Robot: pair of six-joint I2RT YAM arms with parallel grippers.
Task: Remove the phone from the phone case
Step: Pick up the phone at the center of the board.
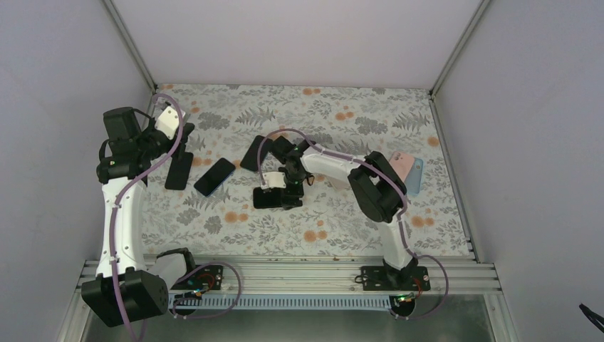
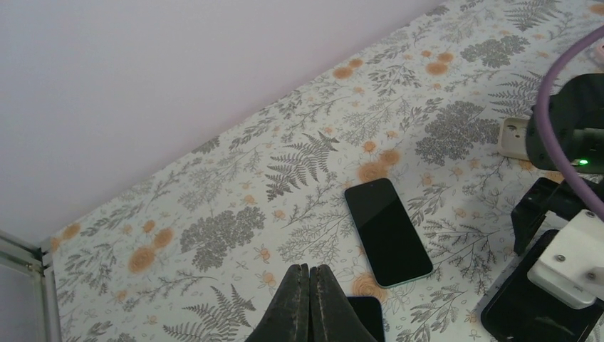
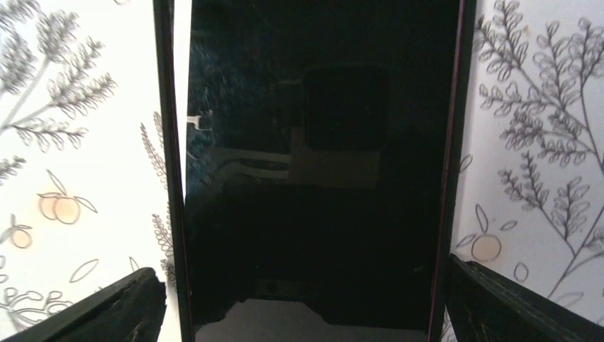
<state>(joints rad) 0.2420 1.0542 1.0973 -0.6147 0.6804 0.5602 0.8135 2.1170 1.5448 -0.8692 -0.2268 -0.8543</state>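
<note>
The phone, in its black case, lies flat and screen-up near the middle of the table. The right gripper hangs over it with fingers spread wide, one past each long edge; whether they touch the case cannot be told. At its 10 o'clock lies a blue-edged phone and at 11 a dark phone, while out toward 9 the left gripper is closed on nothing, near a third phone.
</note>
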